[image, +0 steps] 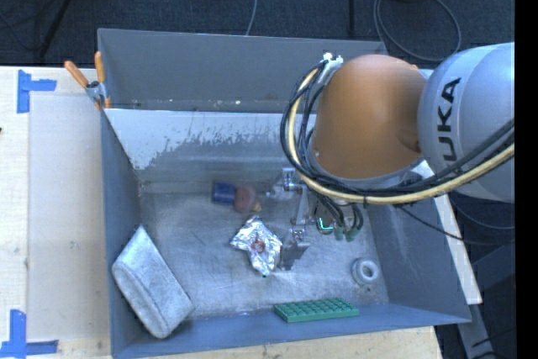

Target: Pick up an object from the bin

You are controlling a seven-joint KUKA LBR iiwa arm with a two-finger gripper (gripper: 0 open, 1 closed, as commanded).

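Hanging the two-finger gripper (292, 255) low over the middle of the grey metal bin (168, 147), just beside the right edge of a crumpled silver foil wrapper (259, 245) lying mid-floor; not showing whether open or closed. Standing apart from a flat green studded plate (315, 310).

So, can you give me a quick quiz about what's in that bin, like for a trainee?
1. True or false: the green studded plate lies by the bin's front wall, at the view's bottom.
2. Which thing lies nearest the gripper? A grey pad, B crumpled foil, C small ring.
3. Fill in: the little cylinder behind the foil is ___ in colour.
Key: 1 true; 2 B; 3 blue.
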